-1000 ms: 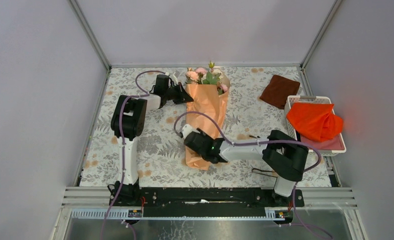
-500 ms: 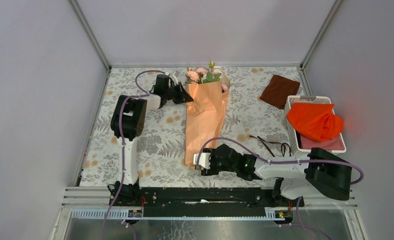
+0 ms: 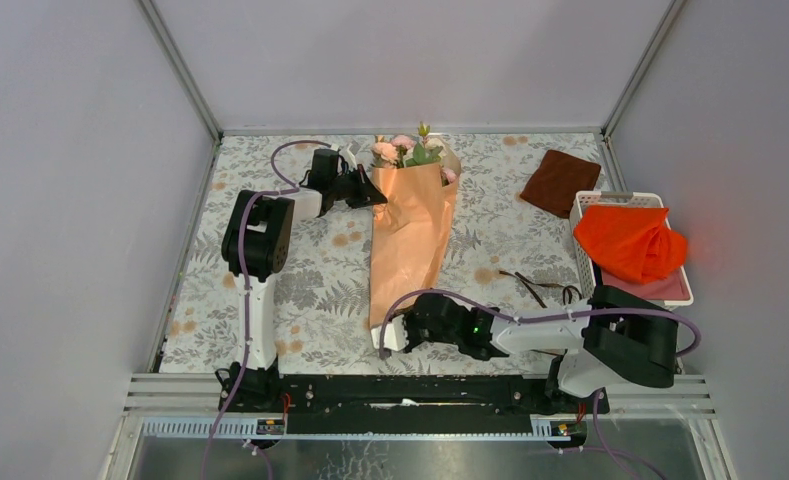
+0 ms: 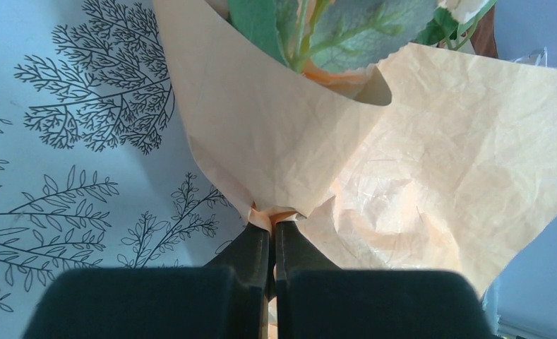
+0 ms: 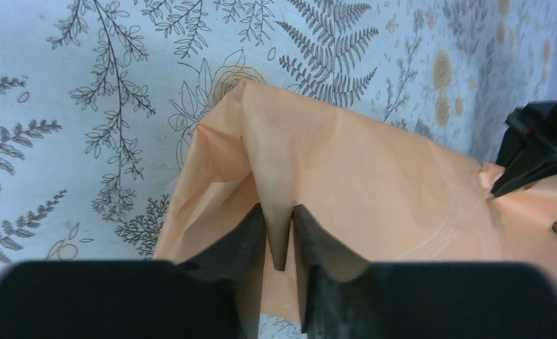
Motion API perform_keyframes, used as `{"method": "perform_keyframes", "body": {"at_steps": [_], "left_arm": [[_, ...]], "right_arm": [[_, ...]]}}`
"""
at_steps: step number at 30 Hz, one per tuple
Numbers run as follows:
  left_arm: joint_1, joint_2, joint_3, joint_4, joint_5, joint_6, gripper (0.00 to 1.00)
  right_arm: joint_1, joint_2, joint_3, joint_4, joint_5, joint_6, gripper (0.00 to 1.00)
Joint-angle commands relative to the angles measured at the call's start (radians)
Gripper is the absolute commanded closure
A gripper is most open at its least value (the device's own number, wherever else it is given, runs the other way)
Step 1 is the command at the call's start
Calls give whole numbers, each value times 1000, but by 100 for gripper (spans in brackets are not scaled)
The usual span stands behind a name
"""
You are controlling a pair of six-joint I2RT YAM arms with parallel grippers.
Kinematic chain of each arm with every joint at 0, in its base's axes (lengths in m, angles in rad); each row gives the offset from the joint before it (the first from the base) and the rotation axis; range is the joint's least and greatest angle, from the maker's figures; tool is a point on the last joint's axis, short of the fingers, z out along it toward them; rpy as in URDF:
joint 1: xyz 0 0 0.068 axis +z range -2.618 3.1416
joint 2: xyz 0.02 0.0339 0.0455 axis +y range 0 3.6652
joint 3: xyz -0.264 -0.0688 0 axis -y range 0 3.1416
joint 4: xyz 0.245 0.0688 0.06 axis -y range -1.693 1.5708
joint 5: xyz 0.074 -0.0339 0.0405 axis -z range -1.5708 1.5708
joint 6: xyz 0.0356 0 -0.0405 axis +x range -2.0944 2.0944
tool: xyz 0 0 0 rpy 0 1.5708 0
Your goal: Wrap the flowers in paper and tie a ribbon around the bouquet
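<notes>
1. Count: one bouquet (image 3: 410, 235), one ribbon (image 3: 542, 290), one brown cloth (image 3: 560, 182), one white basket (image 3: 582, 206) holding one orange cloth (image 3: 630, 243), and my two arms. The blooms are too small to count.
2. Left gripper (image 4: 273, 229): the jaws are pressed together on a crumpled edge of the paper (image 4: 430, 162), near the wide, flower end of the cone, on its left side. Nothing else touches it.
3. Right gripper (image 5: 281, 236): it sits at the narrow near end of the cone. The fingers (image 5: 243, 236) stand a sliver apart with a raised fold of paper filling the gap and touching both (creases run into it, so I read this as a pinch).
4. The bouquet lies flat mid-table, with its wide mouth at the far side and its tip toward the arm bases.
5. The flowers (image 3: 407, 150) are pale pink and cream roses with broad veined green leaves, poking out of the far mouth.
6. The paper is matte peach-orange, finely wrinkled, and rolled into a long cone.
7. The ribbon is dark and string-thin. It lies in loose loops on the table (image 3: 310, 290) just left of the basket and is not touching the bouquet.
8. The table is covered in pale fabric printed with grey ferns and tan blossoms. The brown cloth is a flat rectangle at the far right. The basket is slotted plastic, and the orange cloth is heaped in it.
</notes>
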Motion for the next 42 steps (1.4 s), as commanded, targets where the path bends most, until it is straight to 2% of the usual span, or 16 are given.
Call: {"method": "perform_keyframes", "body": {"at_steps": [1, 6, 11, 17, 23, 25, 26, 31, 35, 38, 42], "left_arm": [[-3, -23, 17, -34, -28, 58, 100], [12, 4, 112, -96, -63, 112, 100], [28, 52, 216, -195, -72, 155, 100], [47, 61, 211, -218, -82, 168, 100], [76, 27, 193, -190, 30, 73, 100], [76, 8, 149, -152, 51, 41, 75], [78, 7, 147, -159, 55, 43, 69], [114, 1, 217, -246, -8, 119, 67], [134, -50, 270, -334, -90, 236, 58], [122, -152, 192, -355, -76, 310, 53], [60, -330, -13, -372, -120, 466, 54]], "right_arm": [[38, 17, 29, 51, 57, -62, 98], [102, -23, -10, -67, 63, -50, 100], [137, -26, -38, -91, 19, -9, 100], [174, -34, -56, -125, -20, -2, 100], [207, -11, -49, -123, -6, -33, 100], [207, 2, -50, -109, 5, -35, 100], [207, 8, -51, -101, 9, -33, 100], [207, 3, -72, -70, 11, -31, 100], [205, -12, -82, -56, 43, -31, 100], [204, -9, -82, -45, 35, -24, 100], [205, 9, -82, -33, 24, -18, 100]]}}
